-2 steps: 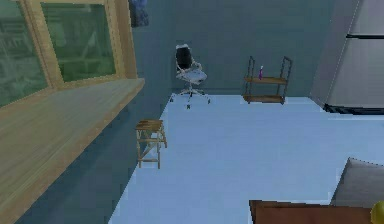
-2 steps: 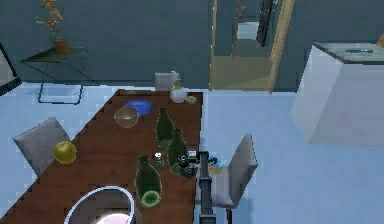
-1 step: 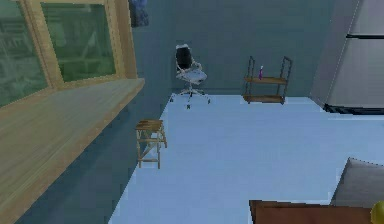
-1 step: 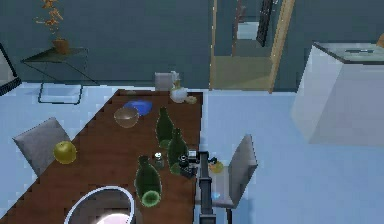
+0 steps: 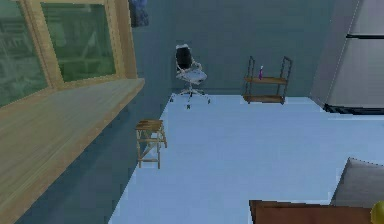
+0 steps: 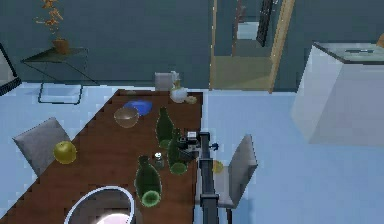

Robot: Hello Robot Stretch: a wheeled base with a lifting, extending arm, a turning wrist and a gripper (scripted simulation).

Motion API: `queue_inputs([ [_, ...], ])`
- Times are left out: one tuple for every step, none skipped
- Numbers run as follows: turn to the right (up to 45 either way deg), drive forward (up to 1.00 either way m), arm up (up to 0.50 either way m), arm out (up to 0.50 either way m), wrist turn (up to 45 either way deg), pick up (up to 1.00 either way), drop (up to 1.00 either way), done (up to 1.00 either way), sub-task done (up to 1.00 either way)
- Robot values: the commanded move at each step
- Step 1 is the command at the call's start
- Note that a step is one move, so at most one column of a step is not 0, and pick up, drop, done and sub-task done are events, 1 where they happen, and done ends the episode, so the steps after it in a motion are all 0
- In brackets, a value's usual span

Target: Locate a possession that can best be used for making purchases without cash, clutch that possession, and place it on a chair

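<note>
Seating at the left: a grey chair (image 6: pixel 42 145) stands against the table (image 6: pixel 95 140), with a yellow round thing (image 6: pixel 65 152) just right of it. At mid-table, green bottles (image 6: pixel 163 125) crowd the gripper (image 6: pixel 183 150), which reaches in from the right, presumably because the card lies among them. Which small thing is the card I cannot tell, nor whether the claw holds anything. The bottles and a bowl (image 6: pixel 126 117) would likely hamper a lift. A second chair (image 6: pixel 238 165), just right of the arm (image 6: pixel 207 190), looks the nearest drop point. A white counter (image 6: pixel 340 95) stands far right.
</note>
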Motion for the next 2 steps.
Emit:
queue_inputs([
  [0.0, 0.0, 0.0, -0.08, 0.0, 0.0, 0.0, 0.0, 0.0],
  [0.0, 0.0, 0.0, 0.0, 0.0, 0.0, 0.0, 1.0, 0.0],
])
